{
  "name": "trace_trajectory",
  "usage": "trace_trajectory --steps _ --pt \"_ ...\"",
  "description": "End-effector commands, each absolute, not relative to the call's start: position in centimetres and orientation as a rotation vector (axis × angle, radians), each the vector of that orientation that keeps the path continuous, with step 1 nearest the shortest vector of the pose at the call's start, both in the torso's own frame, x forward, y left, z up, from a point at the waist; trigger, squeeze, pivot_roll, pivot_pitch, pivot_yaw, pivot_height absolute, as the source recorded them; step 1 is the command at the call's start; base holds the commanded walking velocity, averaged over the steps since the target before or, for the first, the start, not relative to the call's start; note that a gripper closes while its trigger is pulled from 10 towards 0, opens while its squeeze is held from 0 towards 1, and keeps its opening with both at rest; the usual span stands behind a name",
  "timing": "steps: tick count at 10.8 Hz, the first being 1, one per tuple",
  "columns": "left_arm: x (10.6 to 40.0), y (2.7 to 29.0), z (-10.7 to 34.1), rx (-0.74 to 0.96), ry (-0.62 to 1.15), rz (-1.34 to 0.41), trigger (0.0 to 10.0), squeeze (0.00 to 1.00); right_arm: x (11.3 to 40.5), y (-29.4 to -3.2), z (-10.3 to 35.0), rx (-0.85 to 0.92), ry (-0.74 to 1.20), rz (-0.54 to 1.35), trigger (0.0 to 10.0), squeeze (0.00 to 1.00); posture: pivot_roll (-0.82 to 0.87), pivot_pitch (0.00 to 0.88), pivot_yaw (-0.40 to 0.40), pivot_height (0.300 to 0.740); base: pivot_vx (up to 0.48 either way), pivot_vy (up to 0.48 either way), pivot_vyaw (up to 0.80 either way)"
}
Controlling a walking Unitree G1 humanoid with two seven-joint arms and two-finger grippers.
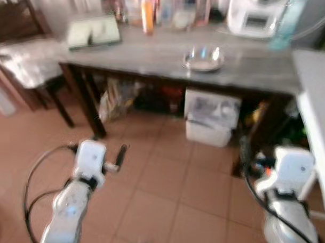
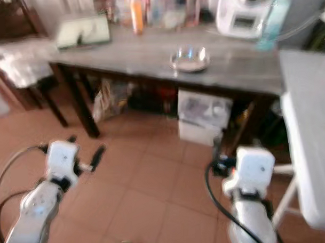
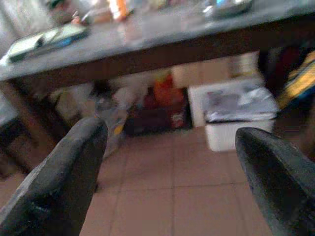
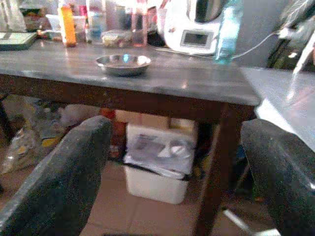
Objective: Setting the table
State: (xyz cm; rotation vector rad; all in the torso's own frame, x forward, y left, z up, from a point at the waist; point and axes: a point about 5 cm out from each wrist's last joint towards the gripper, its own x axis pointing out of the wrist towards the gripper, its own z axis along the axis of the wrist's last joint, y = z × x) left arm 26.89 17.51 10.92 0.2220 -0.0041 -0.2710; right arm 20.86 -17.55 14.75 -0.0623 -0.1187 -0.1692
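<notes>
Terracotta tile floor fills the foreground, and beyond it stands a long grey tabletop on dark legs, which serves as the landmark. On the tabletop, near its far edge, sits a white appliance, with a row of bottles and an orange bottle beside it. Under the tabletop is a white bin among blurred clutter. A second pale surface butts against the tabletop's right end. On the tabletop, toward the middle and well clear of the near edge, rests a metal bowl, the likely piece to set. A flat greenish board lies at the tabletop's left end.

Both arms are raised short of the tabletop, over the floor. The left gripper has its jaws wide apart and empty; the right gripper likewise, jaws spread, aimed below the bowl.

The step looks like the approach. Done well, it means closing on the tabletop squarely, stopping before the legs, then lifting the right gripper above the edge before reaching for the bowl's rim.
</notes>
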Motion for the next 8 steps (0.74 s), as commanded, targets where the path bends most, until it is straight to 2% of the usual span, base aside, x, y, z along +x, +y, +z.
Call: trace_trajectory --steps 1,6,8 --pt "27.08 17.45 11.49 0.232 -0.012 -0.281 10.0 0.00 20.93 -17.50 14.96 -0.054 -0.126 -0.174 10.0 0.00 0.14 0.109 -0.003 0.740 0.000 0.000 0.00" --pt "27.39 16.50 11.73 0.206 -0.003 -0.335 10.0 0.00 20.91 -17.57 14.89 -0.059 -0.124 -0.187 10.0 0.00 0.13 0.115 0.007 0.740 0.000 0.000 0.00" --pt "27.60 16.52 11.48 0.211 0.005 -0.344 10.0 0.00 20.91 -17.38 14.82 -0.056 -0.123 -0.187 10.0 0.00 0.13 0.114 0.011 0.740 0.000 -0.247 0.00"
